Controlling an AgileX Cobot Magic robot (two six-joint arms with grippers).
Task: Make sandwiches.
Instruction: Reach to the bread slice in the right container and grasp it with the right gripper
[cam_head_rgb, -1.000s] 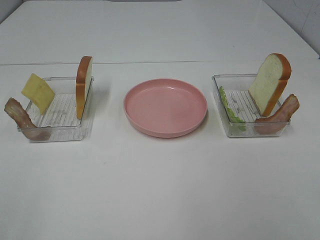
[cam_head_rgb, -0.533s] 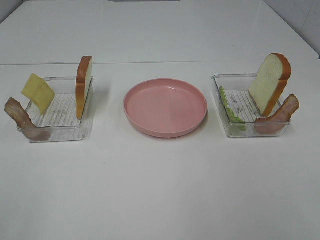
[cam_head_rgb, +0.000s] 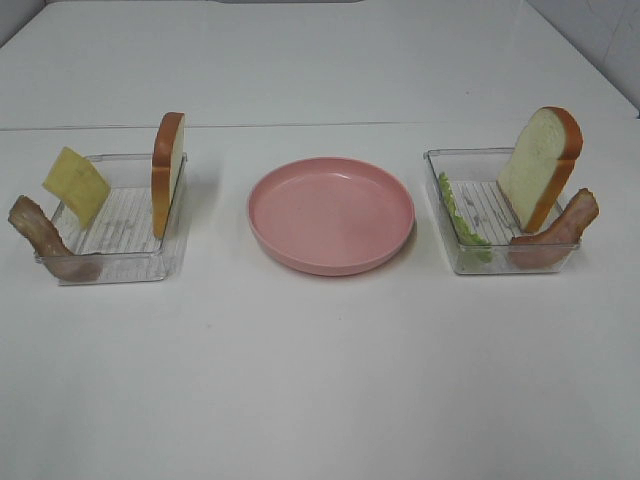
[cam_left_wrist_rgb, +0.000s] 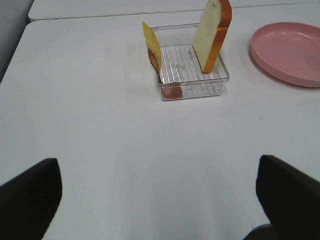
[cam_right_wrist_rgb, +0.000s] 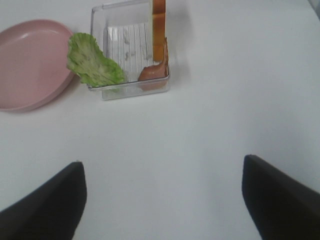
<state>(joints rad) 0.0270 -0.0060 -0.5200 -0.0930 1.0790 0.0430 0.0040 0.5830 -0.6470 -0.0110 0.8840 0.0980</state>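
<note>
Overall: sandwich parts unstacked, split between two trays either side of a plate.
Table (cam_head_rgb: 320, 380): white; a seam crosses it just behind the trays; broad bare surface in front of them.
Plate (cam_head_rgb: 330, 215): pink, round, raised rim, central; a gap of bare table on each side.
Left tray (cam_head_rgb: 120, 270): clear, ribbed floor.
Cheese (cam_head_rgb: 76, 186): yellow square, tilted, above the tray's outer wall.
Left bacon strip (cam_head_rgb: 35, 232): hangs out over the front outer corner.
Left bread slice (cam_head_rgb: 167, 170): on edge against the plate-side wall, well above the rim.
Right tray (cam_head_rgb: 445, 170): clear, ribbed floor.
Lettuce (cam_head_rgb: 460, 220): along the plate-side wall.
Right bread slice (cam_head_rgb: 538, 165): leaning, by the outer wall.
Right bacon strip (cam_head_rgb: 565, 228): juts past the front outer corner.
Left gripper (cam_left_wrist_rgb: 157, 190): fingers spread wide, holding nothing, over bare table well short of its tray.
Right gripper (cam_right_wrist_rgb: 162, 195): likewise spread, holding nothing, well short of its tray.
</note>
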